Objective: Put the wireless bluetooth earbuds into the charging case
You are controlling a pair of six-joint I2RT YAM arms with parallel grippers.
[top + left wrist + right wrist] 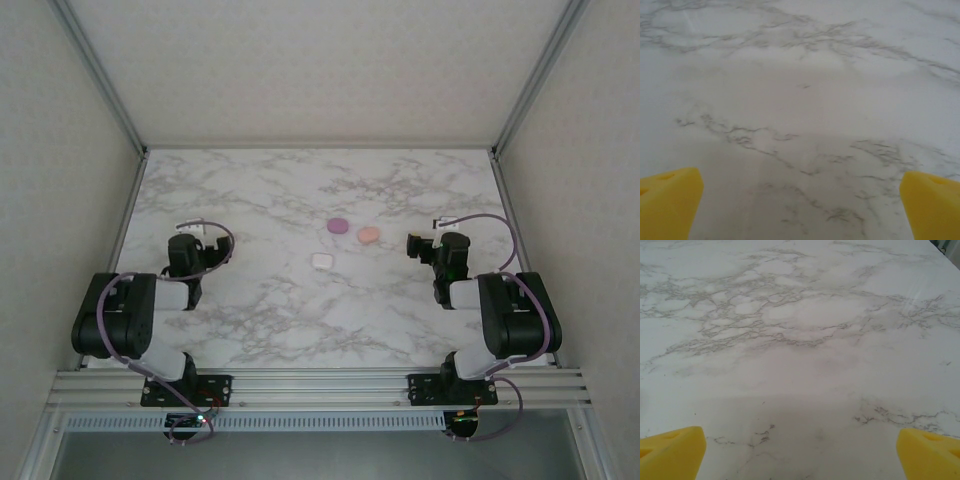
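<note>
White panel walls and an aluminium frame [112, 90] box in a grey-veined marble tabletop [250, 195], and it's a quiet scene out there. Over at nine o'clock, the left gripper [800, 212] hangs low over bare marble, its yellow fingertips [670, 200] spread wide with nothing between them: released, carrying nothing. Moving in to the middle of the table, three small rounded pieces sit in a loose cluster, none touching another. The white case [322, 261] comes first, the purple case [338, 225] is at its one o'clock, and the orange case [368, 235] is at its two o'clock, just beside the purple one. From the overhead view each reads as a single smooth pebble, which suggests shut lids, though they're too small to be sure. The earbuds are the big question. I can't pick out any separate bud beside the cases, so my read is that they're tucked inside and hidden, or simply too tiny to tell at this size. Across at three o'clock of the orange case, near it but apart, the right gripper [800, 455] also faces open marble, with its fingertips [670, 450] parted wide and empty. Both arms are drawn off the cluster and neither holds anything. I judge the inserting done or close to it, and at most a check that the lids are seated is left.
</note>
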